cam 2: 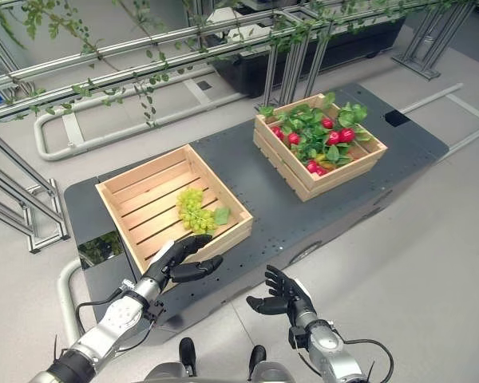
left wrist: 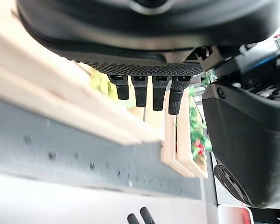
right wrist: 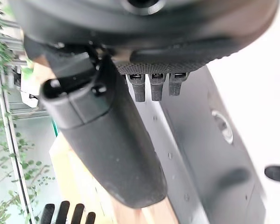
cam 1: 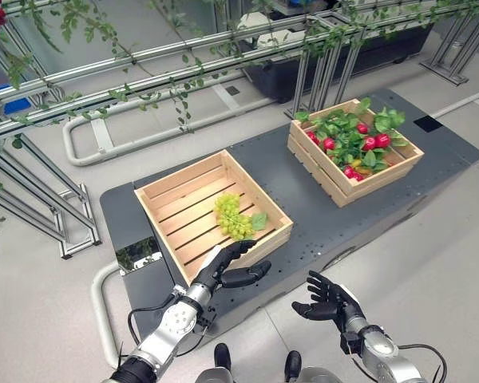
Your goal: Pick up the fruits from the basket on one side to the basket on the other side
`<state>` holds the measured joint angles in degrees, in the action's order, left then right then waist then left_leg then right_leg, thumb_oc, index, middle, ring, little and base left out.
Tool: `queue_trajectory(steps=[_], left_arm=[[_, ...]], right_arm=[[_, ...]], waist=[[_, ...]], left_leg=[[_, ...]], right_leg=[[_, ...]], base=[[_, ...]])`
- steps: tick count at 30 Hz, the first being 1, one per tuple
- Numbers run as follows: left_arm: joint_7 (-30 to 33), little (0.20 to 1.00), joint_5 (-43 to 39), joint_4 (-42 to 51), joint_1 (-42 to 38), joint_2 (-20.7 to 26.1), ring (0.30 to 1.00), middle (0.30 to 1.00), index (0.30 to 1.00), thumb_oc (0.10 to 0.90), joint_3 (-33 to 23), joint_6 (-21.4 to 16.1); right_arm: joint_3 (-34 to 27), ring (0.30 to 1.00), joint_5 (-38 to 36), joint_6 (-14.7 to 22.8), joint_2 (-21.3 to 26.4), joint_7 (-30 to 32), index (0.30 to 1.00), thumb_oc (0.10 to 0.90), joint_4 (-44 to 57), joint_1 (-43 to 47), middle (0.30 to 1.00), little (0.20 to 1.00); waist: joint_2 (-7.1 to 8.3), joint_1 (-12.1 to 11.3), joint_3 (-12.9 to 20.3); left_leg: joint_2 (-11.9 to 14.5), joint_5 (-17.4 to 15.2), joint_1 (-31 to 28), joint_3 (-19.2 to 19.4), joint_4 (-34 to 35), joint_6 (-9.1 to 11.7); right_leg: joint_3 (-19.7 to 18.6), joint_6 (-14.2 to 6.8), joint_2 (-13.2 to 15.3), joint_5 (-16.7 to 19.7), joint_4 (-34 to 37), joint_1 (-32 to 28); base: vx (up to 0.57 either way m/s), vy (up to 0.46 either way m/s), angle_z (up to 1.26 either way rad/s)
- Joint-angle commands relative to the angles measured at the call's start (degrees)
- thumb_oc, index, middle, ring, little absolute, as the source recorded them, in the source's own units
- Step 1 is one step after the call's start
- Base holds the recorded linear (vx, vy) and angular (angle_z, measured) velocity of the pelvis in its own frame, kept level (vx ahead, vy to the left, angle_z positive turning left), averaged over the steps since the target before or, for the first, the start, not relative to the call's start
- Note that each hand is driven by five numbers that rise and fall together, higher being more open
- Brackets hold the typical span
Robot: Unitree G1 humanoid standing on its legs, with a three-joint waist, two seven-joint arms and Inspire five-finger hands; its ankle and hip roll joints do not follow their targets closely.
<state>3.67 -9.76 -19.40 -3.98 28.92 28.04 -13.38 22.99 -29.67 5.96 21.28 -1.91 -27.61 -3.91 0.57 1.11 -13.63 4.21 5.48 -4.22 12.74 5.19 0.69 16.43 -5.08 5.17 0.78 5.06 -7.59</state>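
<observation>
The grapes [cam 1: 235, 215] lie in the left crate [cam 1: 169, 190], near its right wall, the bunch's long axis running near to far. The left hand [cam 1: 227, 267] moves empty at the crate's near rim, fingers relaxed. The right hand [cam 1: 329, 300] moves open beside the worktop [cam 1: 303, 209]; the right crate [cam 1: 334, 184] holds red fruit [cam 1: 381, 140] among leaves.

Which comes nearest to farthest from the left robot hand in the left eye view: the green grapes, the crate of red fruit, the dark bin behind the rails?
From the left robot hand:
1. Green grapes, just beyond it in the near crate.
2. Crate of red fruit, on the platform's far right.
3. Dark bin, behind the rails on the floor.
</observation>
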Motion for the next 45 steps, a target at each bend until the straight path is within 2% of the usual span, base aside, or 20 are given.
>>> queue_trajectory(steps=[1, 5, 7, 8, 9, 10, 11, 13, 15, 16, 19, 22, 26, 32, 34, 35, 37, 38, 41, 45], left_arm=[[1.3, 0.900, 0.7, 6.0, -2.1, 0.6, 0.900, 0.900, 0.900, 0.800, -2.0, -5.3], [1.4, 0.900, 0.5, 8.4, -1.4, 0.8, 0.900, 0.900, 0.900, 0.800, -2.5, -4.5], [1.7, 0.900, 0.8, 8.7, -1.7, 1.4, 0.900, 0.900, 0.900, 0.800, -2.1, -5.0], [3.0, 0.900, 1.2, 9.1, -1.9, 1.9, 0.900, 0.900, 0.900, 0.800, -1.9, -6.0], [3.3, 0.900, 0.6, 9.1, -2.0, 2.1, 0.900, 0.900, 0.900, 0.800, -2.1, -6.3], [3.3, 0.900, -0.2, 9.1, -2.1, 2.2, 0.900, 0.900, 0.900, 0.800, -2.4, -6.4], [2.8, 0.900, -4.2, 9.8, -3.5, 2.4, 0.900, 0.900, 0.900, 0.800, -3.6, -6.4], [1.8, 0.900, -11.4, 10.7, -6.5, 1.4, 0.900, 0.900, 0.900, 0.800, -4.8, -7.0], [1.1, 0.900, -15.0, 11.4, -6.4, -0.5, 0.900, 0.900, 0.900, 0.800, -6.2, -7.1], [1.5, 0.900, -16.3, 13.2, -5.7, -1.5, 0.900, 0.900, 0.900, 0.800, -7.9, -8.2], [3.8, 0.900, -16.3, 14.3, -5.5, -2.1, 0.900, 0.900, 0.900, 0.800, -10.0, -10.5], [8.1, 0.900, -11.8, 15.7, -7.0, -1.7, 0.900, 0.900, 0.900, 0.800, -13.0, -10.3], [16.8, 0.900, -3.3, 14.1, -11.4, 1.8, 0.900, 0.900, 0.900, 0.800, -16.0, -9.4], [30.1, 0.900, 15.4, 5.9, -19.6, 11.0, 0.900, 0.900, 0.900, 0.800, -16.6, -4.8], [35.1, 0.900, 25.5, -0.2, -26.8, 19.3, 0.900, 0.900, 0.900, 0.800, -12.8, -1.3], [35.6, 0.900, 25.5, -0.5, -27.1, 19.5, 0.900, 0.900, 0.900, 0.800, -12.6, -1.5], [38.8, 0.900, 33.0, -7.4, -35.5, 26.3, 0.900, 0.900, 0.900, 0.800, -4.3, 2.6], [39.0, 0.900, 33.6, -7.9, -36.3, 26.7, 0.900, 0.900, 0.900, 0.800, -3.5, 2.7], [39.2, 0.900, 41.7, -13.2, -43.8, 29.8, 0.900, 0.900, 0.900, 0.800, 5.0, 7.8], [38.7, 0.900, 46.9, -19.4, -51.7, 30.5, 0.900, 0.900, 0.900, 0.800, 11.3, 9.7]], right_arm=[[-2.0, 0.900, -1.7, 5.5, -0.8, 5.2, 0.900, 0.800, 4.6, 2.9, 0.900, 0.900], [-3.5, 0.900, -0.9, 6.0, -1.8, 8.9, 0.900, 0.800, 5.4, 2.4, 0.900, 0.900], [-4.3, 0.900, -0.3, 7.4, -1.8, 10.5, 0.900, 0.800, 6.3, 1.8, 0.900, 0.900], [-4.9, 0.900, 0.6, 8.8, -1.2, 10.8, 0.900, 0.800, 7.2, 1.3, 0.900, 0.900], [-5.2, 0.900, 0.8, 9.2, -0.9, 10.8, 0.900, 0.800, 7.5, 1.2, 0.900, 0.900], [-5.3, 0.900, 0.9, 9.4, -0.8, 10.8, 0.900, 0.800, 7.6, 1.2, 0.900, 0.900], [-5.4, 0.900, 0.9, 10.3, -0.7, 11.7, 0.900, 0.800, 7.5, 2.6, 0.900, 0.900], [-5.3, 0.900, 3.0, 10.7, -1.3, 13.8, 0.900, 0.800, 5.4, 6.4, 0.900, 0.900], [-5.3, 0.900, 1.4, 9.3, -1.6, 14.8, 0.900, 0.800, 5.4, 7.8, 0.900, 0.900], [-6.0, 0.900, 3.2, 10.4, -1.8, 14.4, 0.900, 0.800, 5.7, 7.2, 0.900, 0.900], [-6.3, 0.900, 3.1, 10.2, -0.9, 15.1, 0.900, 0.800, 6.3, 6.5, 0.900, 0.900], [-7.3, 0.900, 3.7, 9.6, -0.5, 14.5, 0.900, 0.800, 6.4, 6.3, 0.900, 0.900], [-7.4, 0.900, 4.2, 7.8, 0.8, 13.4, 0.900, 0.800, 7.4, 5.6, 0.900, 0.900], [-6.5, 0.900, 4.7, 6.5, 4.1, 10.1, 0.900, 0.800, 6.9, 5.7, 0.900, 0.900], [-5.8, 0.900, 3.6, 6.7, 7.5, 8.5, 0.900, 0.800, 6.6, 7.8, 0.900, 0.900], [-5.8, 0.900, 3.6, 6.6, 7.6, 8.4, 0.900, 0.800, 6.6, 7.8, 0.900, 0.900], [-4.9, 0.900, 2.4, 7.0, 11.0, 6.8, 0.900, 0.800, 5.7, 10.3, 0.900, 0.900], [-4.8, 0.900, 2.4, 7.0, 11.2, 6.7, 0.900, 0.800, 5.6, 10.5, 0.900, 0.900], [-3.0, 0.900, 1.6, 8.4, 13.0, 5.8, 0.900, 0.800, 4.9, 13.8, 0.900, 0.900], [-1.2, 0.900, 1.7, 8.2, 13.6, 6.3, 0.900, 0.800, 4.5, 18.0, 0.900, 0.900]], waist=[[0.73, -1.1, 3.1], [0.63, -1.1, 2.4], [0.62, -0.7, 0.9], [0.44, 0.5, -1.3], [0.41, 0.9, -2.2], [0.38, 1.1, -2.7], [0.23, 1.2, -4.3], [0.09, 0.8, -5.9], [0.17, 0.7, -5.7], [0.31, 0.3, -5.2], [0.37, 0.2, -4.6], [0.12, 0.2, -3.9], [-0.94, 1.3, -4.1], [-2.34, 3.6, -5.7], [-2.73, 4.7, -7.5], [-2.76, 4.7, -7.5], [-3.05, 5.7, -9.8], [-3.04, 5.8, -10.0], [-2.01, 6.2, -13.0], [-0.61, 6.6, -16.2]], left_leg=[[-0.3, -6.6, -0.7, 0.5, -0.2, 1.0], [-1.0, -6.5, 0.3, 0.5, -0.5, -0.5], [-1.4, -8.0, 1.5, 0.2, -3.2, -1.5], [-1.4, -8.2, 2.3, -0.4, -4.8, -2.5], [-1.3, -8.3, 2.2, -1.1, -5.0, -2.5], [-1.2, -8.2, 2.1, -1.4, -5.0, -2.4], [-0.7, -7.7, 2.6, -2.1, -4.7, -1.6], [0.4, -7.4, 2.9, -1.3, -3.2, -1.0], [1.0, -7.2, 2.8, -0.6, -3.3, -0.8], [1.7, -6.6, 2.8, 0.4, -3.4, -0.1], [2.3, -6.0, 2.1, 0.3, -2.7, 1.1], [2.4, -5.0, 2.8, -0.2, -1.9, 1.4], [2.1, -5.0, 3.0, -0.8, -2.1, 2.2], [1.3, -5.7, 3.5, -0.2, -2.9, 2.6], [0.9, -6.1, 5.8, 0.0, -4.4, 2.9], [0.9, -6.1, 6.0, 0.0, -4.5, 2.9], [0.7, -6.4, 8.2, 0.3, -6.0, 3.1], [0.7, -6.4, 8.4, 0.4, -6.1, 3.2], [0.5, -6.5, 11.8, 0.4, -8.0, 3.1], [0.8, -7.1, 16.8, 1.1, -12.6, 2.9]], right_leg=[[2.2, -2.4, 4.6, -1.8, -2.0, -0.3], [0.7, -2.2, 5.0, -3.1, -5.7, 1.2], [-0.3, -2.4, 6.1, -4.7, -18.3, 6.1], [-3.5, -1.9, 5.9, -3.0, -27.7, 12.9], [-4.8, -1.7, 5.5, -2.6, -28.1, 14.2], [-5.3, -1.5, 5.3, -2.4, -27.3, 14.5], [-6.3, -1.1, 5.2, -1.4, -20.3, 14.8], [-6.0, -1.4, 5.6, 0.2, -12.4, 13.7], [-6.2, -1.4, 4.5, -0.5, -10.9, 12.7], [-2.9, -1.1, 4.7, -1.3, -10.2, 10.8], [-1.7, -1.1, 4.3, -1.8, -7.8, 8.1], [-0.8, -0.4, 3.9, -1.8, -6.5, 7.5], [-0.3, -0.1, 4.4, -3.3, -7.9, 7.8], [-1.9, 0.0, 5.0, -4.3, -8.8, 9.1], [-3.3, 0.2, 5.1, -4.6, -9.8, 11.3], [-3.3, 0.3, 5.0, -4.5, -9.7, 11.5], [-4.5, 0.4, 4.9, -4.7, -10.6, 13.5], [-4.6, 0.4, 4.9, -4.7, -10.7, 13.7], [-5.5, 0.5, 4.4, -4.7, -12.1, 16.9], [-5.9, 0.6, 4.3, -5.1, -16.4, 22.2]], base=[[0.07, 0.118, 0.05], [0.05, 0.105, -0.02], [-0.01, 0.104, -0.05], [-0.04, 0.059, -0.19], [-0.05, 0.001, -0.28], [-0.02, -0.138, -0.11], [-0.05, -0.186, 0.04], [-0.04, -0.283, 0.09], [0.09, -0.247, 0.25], [0.13, -0.201, 0.30], [0.16, -0.128, 0.21], [0.08, -0.049, 0.00], [0.06, 0.061, -0.03], [0.03, 0.130, -0.01], [-0.08, 0.165, -0.02], [-0.10, 0.173, -0.01], [-0.07, 0.149, 0.02], [-0.06, 0.120, 0.01], [-0.09, 0.094, -0.05], [-0.10, 0.092, -0.06]])
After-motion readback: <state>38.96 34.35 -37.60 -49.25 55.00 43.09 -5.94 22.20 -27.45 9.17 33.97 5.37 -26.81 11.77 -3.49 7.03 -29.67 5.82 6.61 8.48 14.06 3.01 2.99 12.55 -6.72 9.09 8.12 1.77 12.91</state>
